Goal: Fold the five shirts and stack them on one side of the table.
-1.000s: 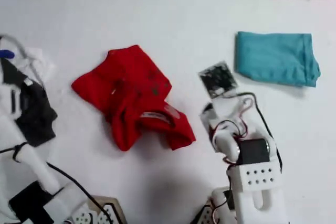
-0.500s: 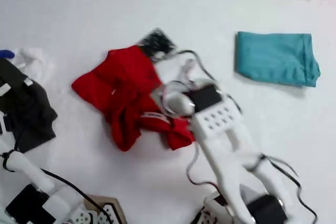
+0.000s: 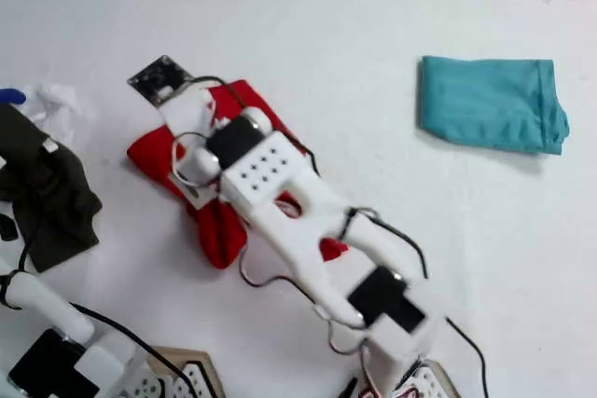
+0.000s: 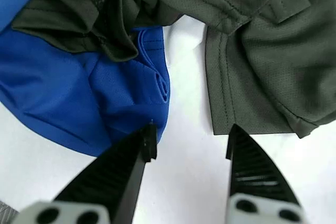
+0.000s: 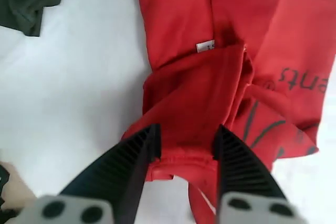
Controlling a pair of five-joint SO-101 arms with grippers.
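right pincer [image 5: 186, 135] agape above red shirt [image 5: 176, 19], left pincer [image 4: 191, 135] agape beside blue shirt [image 4: 79, 98]

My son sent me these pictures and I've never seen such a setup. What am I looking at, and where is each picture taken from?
These are two small robot arms at a white table, set to fold shirts. One picture comes from a fixed camera looking down over the table. The other two come from a camera on each arm's wrist, looking past its two-fingered hand. On the table lie a crumpled red shirt, a folded teal shirt and a dark shirt lying partly over a blue shirt. The right hand is open, close over the red shirt. The left hand is open by the edges of the blue and dark shirts. Neither holds anything.
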